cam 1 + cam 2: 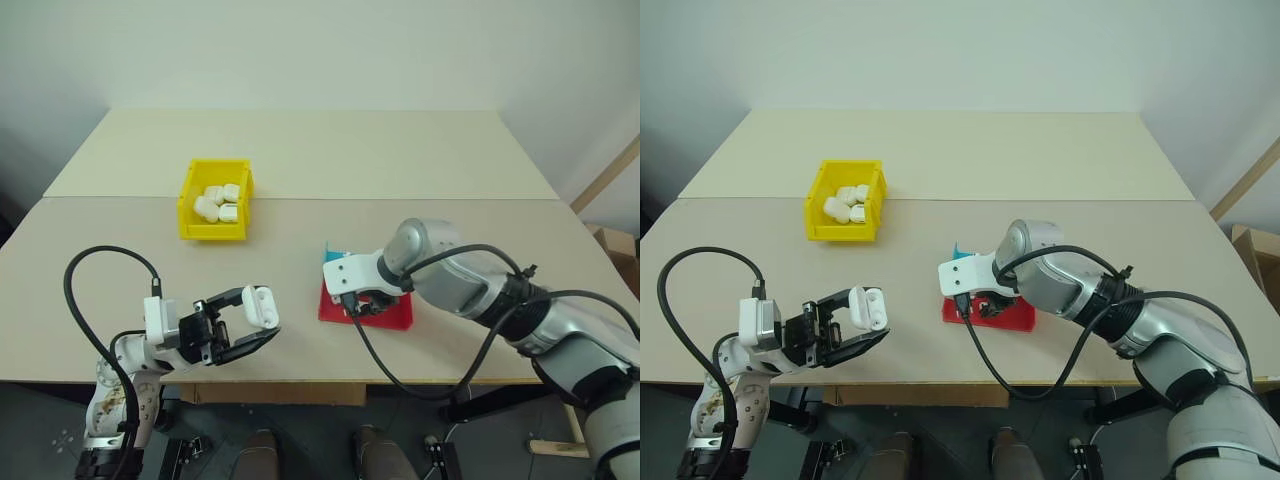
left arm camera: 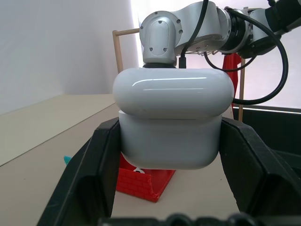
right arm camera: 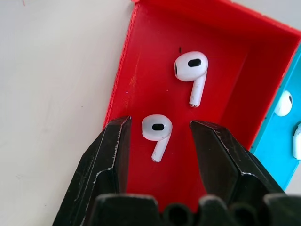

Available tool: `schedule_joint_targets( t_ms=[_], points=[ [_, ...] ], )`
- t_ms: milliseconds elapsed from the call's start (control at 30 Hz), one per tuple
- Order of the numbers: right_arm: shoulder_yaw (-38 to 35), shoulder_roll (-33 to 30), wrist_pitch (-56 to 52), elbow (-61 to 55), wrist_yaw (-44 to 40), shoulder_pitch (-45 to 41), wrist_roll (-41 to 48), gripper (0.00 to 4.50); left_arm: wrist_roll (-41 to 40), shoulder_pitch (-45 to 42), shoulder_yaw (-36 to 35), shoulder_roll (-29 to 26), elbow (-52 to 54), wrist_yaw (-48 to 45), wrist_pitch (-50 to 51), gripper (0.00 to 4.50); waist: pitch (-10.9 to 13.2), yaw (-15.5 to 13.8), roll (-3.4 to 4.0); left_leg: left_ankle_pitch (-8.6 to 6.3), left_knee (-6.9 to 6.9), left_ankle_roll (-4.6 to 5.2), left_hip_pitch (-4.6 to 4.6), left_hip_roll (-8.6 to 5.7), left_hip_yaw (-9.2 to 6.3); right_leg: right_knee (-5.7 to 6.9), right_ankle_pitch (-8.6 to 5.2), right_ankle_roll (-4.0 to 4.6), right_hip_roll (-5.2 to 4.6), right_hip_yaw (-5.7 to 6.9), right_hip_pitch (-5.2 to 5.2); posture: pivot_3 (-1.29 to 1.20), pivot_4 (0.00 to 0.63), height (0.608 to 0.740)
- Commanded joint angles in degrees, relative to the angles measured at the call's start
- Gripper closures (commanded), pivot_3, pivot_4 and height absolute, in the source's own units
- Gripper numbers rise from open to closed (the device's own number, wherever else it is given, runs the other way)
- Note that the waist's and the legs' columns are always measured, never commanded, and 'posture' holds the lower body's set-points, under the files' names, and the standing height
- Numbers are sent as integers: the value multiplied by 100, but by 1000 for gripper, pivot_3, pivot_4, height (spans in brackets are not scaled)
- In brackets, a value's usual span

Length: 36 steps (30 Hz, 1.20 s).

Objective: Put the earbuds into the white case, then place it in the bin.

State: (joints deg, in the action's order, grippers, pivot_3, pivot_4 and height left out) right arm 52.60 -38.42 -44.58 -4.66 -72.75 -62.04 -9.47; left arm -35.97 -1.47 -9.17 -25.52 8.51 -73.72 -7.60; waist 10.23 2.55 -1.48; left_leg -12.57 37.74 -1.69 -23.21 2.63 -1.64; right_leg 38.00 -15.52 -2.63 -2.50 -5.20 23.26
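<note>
Earbuds [image 3: 156,129] lie in red tray [image 3: 141,56] on bench [image 1: 300,160]; our right gripper [image 3: 160,141] straddles near one, jaws apart. Left gripper [image 1: 250,322] clamps case [image 2: 171,122]. Step: picking earbud. Next we close gently, lift.

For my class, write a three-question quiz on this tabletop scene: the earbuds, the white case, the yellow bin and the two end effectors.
1. True or false: the left end effector is shut on the white case.
2. How many earbuds lie in the red tray?
3. The right end effector is: A) gripping an earbud, B) open, its fingers either side of one, C) above the bin.

Key
1. True.
2. Two.
3. B; the fingers flank the nearer earbud without touching it.
</note>
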Motion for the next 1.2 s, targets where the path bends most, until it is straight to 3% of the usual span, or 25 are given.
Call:
schedule_joint_targets(
  t_ms=[33, 167, 300, 1200],
  points=[
    [-210, 69, 150, 19, -87, -15, -132, 2066, -4, 42, -48, -66, 225, 44, -158, 1698, 0, 1, 0, 0, 0, 0, 0, 0, 0, 0, 0, 0, 0, 0, 0, 0, 150, 740],
    [-245, 123, 199, 63, -158, 5, -195, 2066, 5, 77, -45, -79, 242, 57, -174, 1698, 0, 3, 0, 0, 0, 0, 1, 0, 0, 1, 0, 0, 0, 0, 0, 0, 150, 740],
    [-250, 139, 226, 82, -210, 33, -226, 2917, 23, 83, -44, -86, 247, 88, -180, 1698, 0, 3, 0, 0, 0, 0, 0, 0, 0, 0, 0, 0, 0, 0, 0, 0, 150, 740],
    [-484, -22, 1267, 172, -550, 284, -625, 2917, 165, 41, 4, -162, 222, 142, -235, 1698, 0, 1, 0, 0, -1, 0, 1, 0, 1, -1, 0, 0, 0, 0, 0, 0, 150, 740]
  ],
)
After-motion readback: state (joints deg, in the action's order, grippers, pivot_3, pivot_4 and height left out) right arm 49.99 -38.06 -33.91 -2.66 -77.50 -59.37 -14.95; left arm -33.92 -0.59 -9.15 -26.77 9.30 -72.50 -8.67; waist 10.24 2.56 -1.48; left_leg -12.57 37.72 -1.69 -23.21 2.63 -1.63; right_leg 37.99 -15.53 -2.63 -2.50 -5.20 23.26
